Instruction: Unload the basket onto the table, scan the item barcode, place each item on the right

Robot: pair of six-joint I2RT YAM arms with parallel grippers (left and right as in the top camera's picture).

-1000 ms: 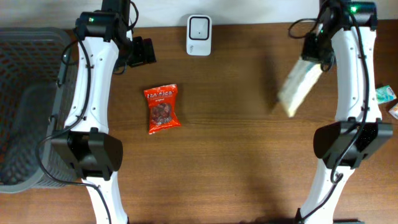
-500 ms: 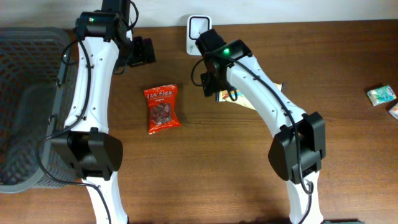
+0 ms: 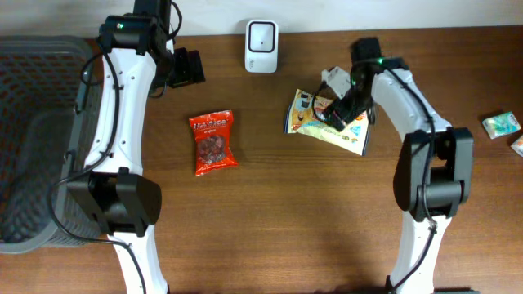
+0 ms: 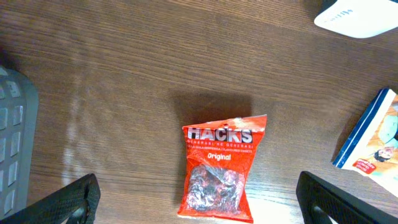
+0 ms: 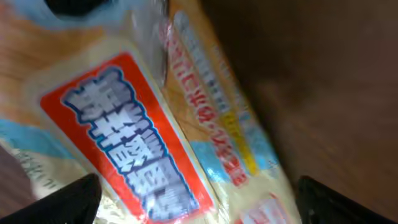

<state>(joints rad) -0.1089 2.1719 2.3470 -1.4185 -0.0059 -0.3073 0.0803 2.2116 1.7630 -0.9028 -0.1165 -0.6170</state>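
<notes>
Overhead: packet (image 3: pixel 315 124) lies flat near the scanner (image 3: pixel 261 35), right gripper (image 3: pixel 343 110) over it; left gripper (image 3: pixel 186 68) aside. Left wrist: fingers (image 4: pixel 71 199) apart, red bag (image 4: pixel 219 169) ahead. Right wrist: fingers (image 5: pixel 62 202) apart; pinching flat film may slip or cover the barcode.

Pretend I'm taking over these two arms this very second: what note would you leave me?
Left gripper: open, empty, hovering near the back of the table, left of the scanner.
Right gripper: open, directly over the yellow snack packet, not gripping it.
Things: the packet lies flat, in front of the scanner and to its right. The red Hacks bag lies flat mid-table, with nothing touching it. The grey basket is at the far left.
Done: nothing shows a completed scan.
Left: pick up an item and show its barcode to the scanner, then probably do the same with the other.
</notes>
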